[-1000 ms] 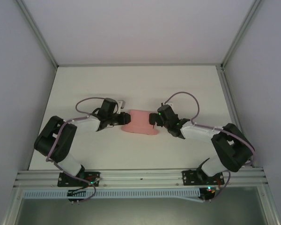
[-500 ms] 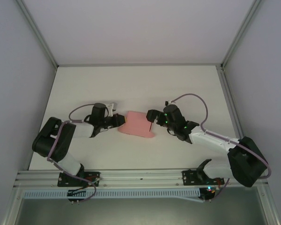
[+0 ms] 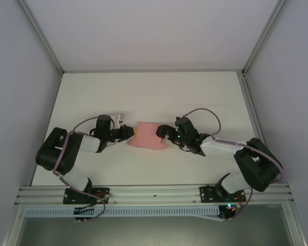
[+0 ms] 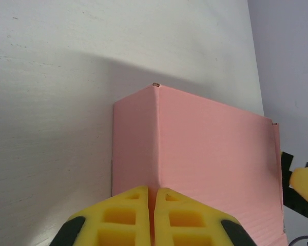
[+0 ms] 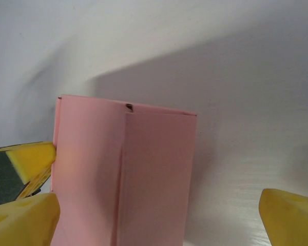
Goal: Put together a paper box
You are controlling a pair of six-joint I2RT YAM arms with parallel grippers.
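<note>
The paper box [image 3: 148,136] is a small pink box, its front flap still sticking out, lying on the white table [image 3: 154,97] between my two grippers. My left gripper [image 3: 128,132] is at its left end. In the left wrist view its yellow fingertips [image 4: 138,197] are shut together, touching the near corner edge of the paper box [image 4: 205,148]. My right gripper [image 3: 164,134] is at the right end, open wide. In the right wrist view the paper box [image 5: 143,174] stands between its spread yellow fingers [image 5: 292,215], nearer the left one.
Grey enclosure walls with metal posts [image 3: 41,36] border the table on the left, right and back. A metal rail [image 3: 154,193] carrying both arm bases runs along the near edge. Bare tabletop lies behind and in front of the box.
My left gripper's fingers have closed together at the box's left end. The right arm swung out and came back to the box's right end, still open. The box has shifted slightly left.
</note>
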